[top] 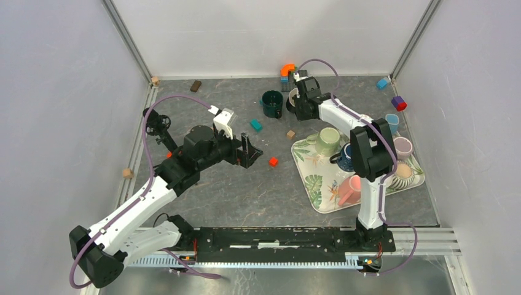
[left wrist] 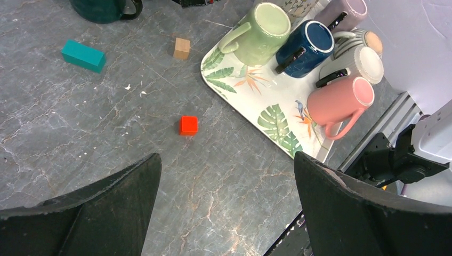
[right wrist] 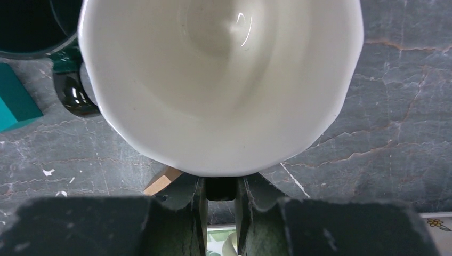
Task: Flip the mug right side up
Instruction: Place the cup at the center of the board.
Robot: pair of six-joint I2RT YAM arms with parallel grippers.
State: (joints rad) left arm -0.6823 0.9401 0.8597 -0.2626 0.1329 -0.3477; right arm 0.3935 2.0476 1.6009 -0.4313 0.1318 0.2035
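Mug [right wrist: 218,80] — mouth facing the wrist — pinched at its near edge by right tool [right wrist: 220,188].

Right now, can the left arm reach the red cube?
Probably yes: the left gripper hangs open, and the red cube lies alone on the table just ahead of it, with nothing between them.

mug [right wrist: 221,80] handle, perhaps behind pincer [right wrist: 220,188]
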